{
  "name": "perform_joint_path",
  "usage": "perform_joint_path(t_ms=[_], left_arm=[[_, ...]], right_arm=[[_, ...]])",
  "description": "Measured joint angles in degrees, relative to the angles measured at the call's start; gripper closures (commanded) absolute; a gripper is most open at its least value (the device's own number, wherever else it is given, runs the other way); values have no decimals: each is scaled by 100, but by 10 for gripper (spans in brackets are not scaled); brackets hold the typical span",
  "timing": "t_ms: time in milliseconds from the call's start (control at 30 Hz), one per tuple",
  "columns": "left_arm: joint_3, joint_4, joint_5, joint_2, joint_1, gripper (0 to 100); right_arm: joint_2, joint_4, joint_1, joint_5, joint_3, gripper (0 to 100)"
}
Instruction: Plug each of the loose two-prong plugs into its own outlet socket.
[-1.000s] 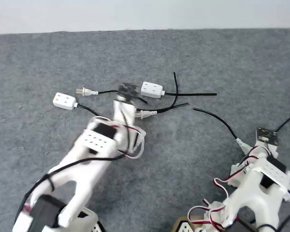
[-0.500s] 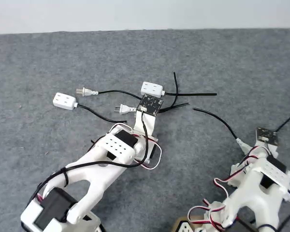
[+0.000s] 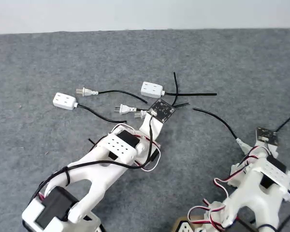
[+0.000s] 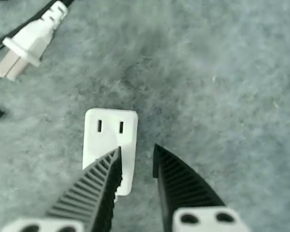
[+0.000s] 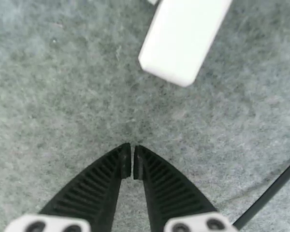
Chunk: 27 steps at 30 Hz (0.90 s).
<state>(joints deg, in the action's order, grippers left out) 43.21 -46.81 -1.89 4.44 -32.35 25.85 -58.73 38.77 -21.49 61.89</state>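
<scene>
Swung my left hand [image 4: 136,150] rightward past the two-prong plug [image 4: 31,41]; it's narrowly open and empty over the outlet socket [image 4: 110,116], lining up a grip. Right hand [image 5: 132,146] closed, empty, well apart from it.

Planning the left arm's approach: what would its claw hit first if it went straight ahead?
The left claw would probably meet the white outlet socket first; depth is unclear.

The high view looks down over the grey mat [image 3: 232,63], which both wrist views face from close above.
</scene>
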Motion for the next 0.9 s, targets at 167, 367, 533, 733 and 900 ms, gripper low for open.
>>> perform_joint_path(t_ms=[167, 367, 533, 733, 900], left_arm=[[-167, -360, 132, 0, 79, 893], [-255, -967, 158, 677, 88, 888], [-255, -1266, 158, 1160, 88, 887], [-26, -1029, 492, 1231, 519, 841], [97, -1029, 580, 1248, 1398, 791]], right_arm=[[0, 0, 0, 0, 0, 990], [0, 0, -193, 0, 0, 990], [0, 0, -193, -9, 0, 990], [0, 0, -193, -9, 0, 989], [9, 0, -387, 44, 0, 987]])
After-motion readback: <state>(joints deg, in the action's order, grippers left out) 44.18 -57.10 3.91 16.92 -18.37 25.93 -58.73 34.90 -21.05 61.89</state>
